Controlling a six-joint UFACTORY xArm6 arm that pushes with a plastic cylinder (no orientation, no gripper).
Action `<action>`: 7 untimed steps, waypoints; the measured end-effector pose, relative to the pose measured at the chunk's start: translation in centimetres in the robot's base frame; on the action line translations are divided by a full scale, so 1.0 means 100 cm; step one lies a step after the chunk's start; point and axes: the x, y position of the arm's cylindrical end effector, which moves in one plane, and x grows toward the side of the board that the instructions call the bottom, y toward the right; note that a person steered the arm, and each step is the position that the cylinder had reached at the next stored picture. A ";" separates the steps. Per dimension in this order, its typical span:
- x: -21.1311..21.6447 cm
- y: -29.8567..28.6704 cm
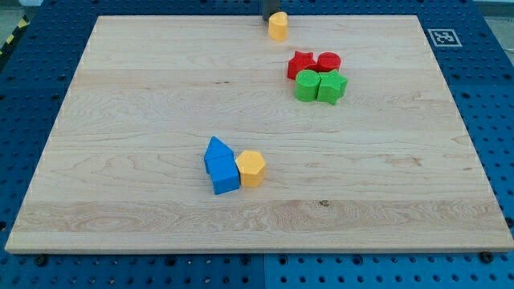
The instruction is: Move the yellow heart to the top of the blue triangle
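The yellow heart (pixel 278 26) sits near the board's top edge, a little right of centre. My tip (pixel 265 18) stands right beside its upper left, touching or almost touching it. The blue triangle (pixel 215 149) lies far below, at the lower middle of the board, with its point toward the view's top. A blue cube (pixel 225 174) sits directly under the triangle and touches it. A yellow hexagon (pixel 251 168) touches the cube's right side.
A tight cluster lies right of centre between the heart and the triangle: red star (pixel 300 64), red cylinder (pixel 328 61), green cylinder (pixel 307 85), green star (pixel 332 87). The wooden board (pixel 120 120) lies on a blue perforated table.
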 end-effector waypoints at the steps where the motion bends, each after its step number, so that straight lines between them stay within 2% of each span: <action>1: 0.004 0.025; 2: 0.035 0.025; 4: 0.044 0.004; 7: 0.069 0.004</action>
